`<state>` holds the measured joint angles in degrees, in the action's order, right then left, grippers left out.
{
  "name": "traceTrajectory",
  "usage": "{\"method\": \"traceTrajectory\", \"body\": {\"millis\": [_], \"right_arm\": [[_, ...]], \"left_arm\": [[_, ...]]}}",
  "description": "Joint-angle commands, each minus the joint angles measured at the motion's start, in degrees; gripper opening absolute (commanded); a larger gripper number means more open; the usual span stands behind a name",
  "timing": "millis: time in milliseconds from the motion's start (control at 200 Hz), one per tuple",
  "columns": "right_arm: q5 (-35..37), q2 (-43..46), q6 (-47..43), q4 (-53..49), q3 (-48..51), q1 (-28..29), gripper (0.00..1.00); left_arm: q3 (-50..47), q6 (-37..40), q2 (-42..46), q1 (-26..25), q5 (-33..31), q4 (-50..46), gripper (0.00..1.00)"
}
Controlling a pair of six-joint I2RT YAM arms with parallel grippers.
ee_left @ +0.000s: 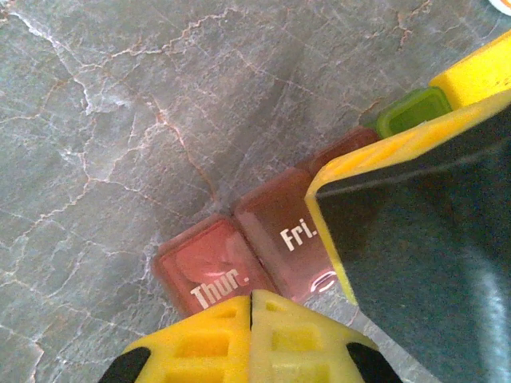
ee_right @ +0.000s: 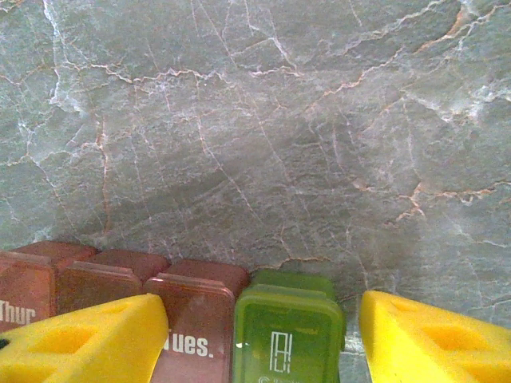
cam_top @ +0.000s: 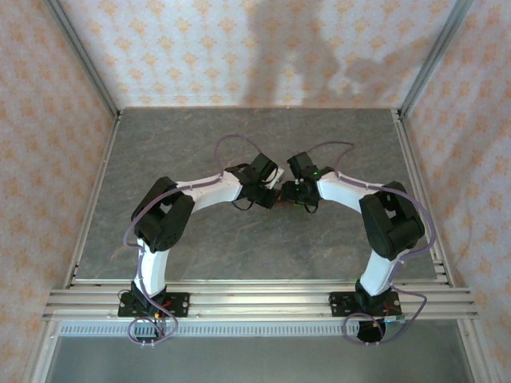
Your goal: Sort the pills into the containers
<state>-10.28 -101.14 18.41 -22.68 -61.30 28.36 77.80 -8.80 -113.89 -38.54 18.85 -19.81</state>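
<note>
room: grey marble table (cam_top: 239, 144) lay bare left, right and far of the arms, patterned walls (cam_top: 239, 48) closing those three edges | task: pill containers (ee_right: 104, 279) mid-table between both grippers | left gripper (ee_left: 251, 299): pressed together over the seam between Thur. lid (ee_left: 204, 275) and Fri. lid (ee_left: 279, 231) | right gripper (ee_right: 263, 315): spread, straddling Tues. lid (ee_right: 196, 319) and green lid (ee_right: 287, 335) | views: day labels legible from the wrists, unreadable from the top
</note>
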Motion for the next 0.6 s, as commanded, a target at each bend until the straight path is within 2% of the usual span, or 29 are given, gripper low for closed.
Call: {"method": "traceTrajectory", "body": {"millis": [0,596], "right_arm": [[3.2,-3.3,0.5,-3.1,1.6,0.3,0.67],[3.1,-4.3,0.3,-3.2,1.7,0.3,0.66]], "left_arm": [[-1.1,-0.2,0.7,-0.4,-2.6,-0.2,0.00],[-2.2,0.0,-1.4,-0.6,-5.4,-0.2,0.00]]}}
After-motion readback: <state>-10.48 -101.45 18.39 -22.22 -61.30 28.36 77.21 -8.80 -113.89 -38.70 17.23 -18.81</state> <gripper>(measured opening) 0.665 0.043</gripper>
